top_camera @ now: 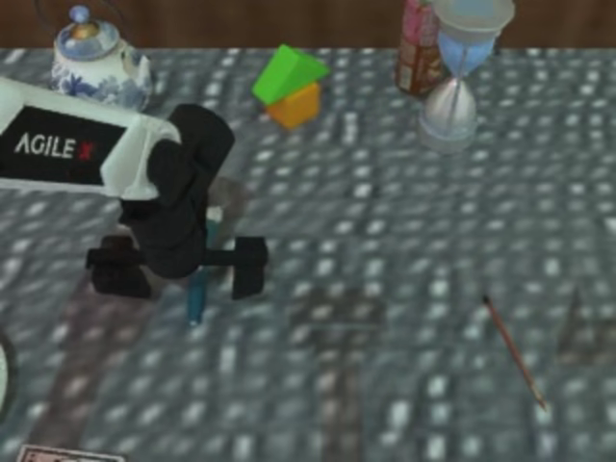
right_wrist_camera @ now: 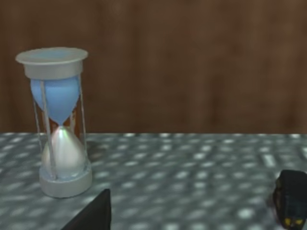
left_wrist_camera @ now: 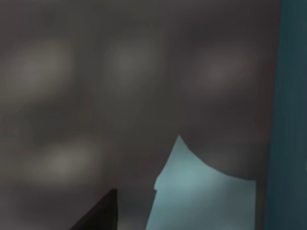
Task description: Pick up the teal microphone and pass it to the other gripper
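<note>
The table (top_camera: 385, 250) has a grey speckled surface. At the upper left stands a blue and white teapot (top_camera: 96, 58). At the upper middle is an orange block (top_camera: 296, 106) with a green wedge (top_camera: 287, 72) on it. At the upper right stand an hourglass (top_camera: 462, 67) and a carton (top_camera: 419, 48). At the lower right lies a brown pencil (top_camera: 513, 350). Left of centre lies the teal microphone (top_camera: 197, 298).

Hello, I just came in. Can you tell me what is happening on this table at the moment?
The left arm is at the left side of the table, with its gripper lowered over the teal microphone, whose handle end shows below it. The microphone seems to lie on the table, and a grasp cannot be confirmed. The right arm is out of the top view. A teapot, an hourglass, toy blocks and a pencil stand or lie around.
</note>
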Robot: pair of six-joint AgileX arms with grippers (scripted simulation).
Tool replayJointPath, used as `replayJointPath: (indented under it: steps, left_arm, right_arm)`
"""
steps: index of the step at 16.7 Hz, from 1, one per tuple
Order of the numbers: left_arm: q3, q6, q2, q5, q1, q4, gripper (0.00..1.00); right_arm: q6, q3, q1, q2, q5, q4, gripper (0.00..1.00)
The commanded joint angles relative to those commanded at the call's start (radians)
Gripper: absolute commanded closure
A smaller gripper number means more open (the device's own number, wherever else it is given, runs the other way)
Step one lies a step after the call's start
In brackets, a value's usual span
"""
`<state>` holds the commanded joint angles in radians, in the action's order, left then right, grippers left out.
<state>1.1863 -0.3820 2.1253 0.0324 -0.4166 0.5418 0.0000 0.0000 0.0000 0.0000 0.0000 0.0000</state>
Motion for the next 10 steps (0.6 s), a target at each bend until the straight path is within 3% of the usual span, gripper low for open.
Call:
replayJointPath:
  steps: [1, 10]
  left_arm:
    - [0.000, 0.000, 0.000, 0.000, 0.000, 0.000, 0.00]
    - [0.000, 0.000, 0.000, 0.000, 0.000, 0.000, 0.68]
  right_arm:
    - [0.000, 0.000, 0.000, 0.000, 0.000, 0.000, 0.00]
    - [0.000, 0.000, 0.000, 0.000, 0.000, 0.000, 0.00]
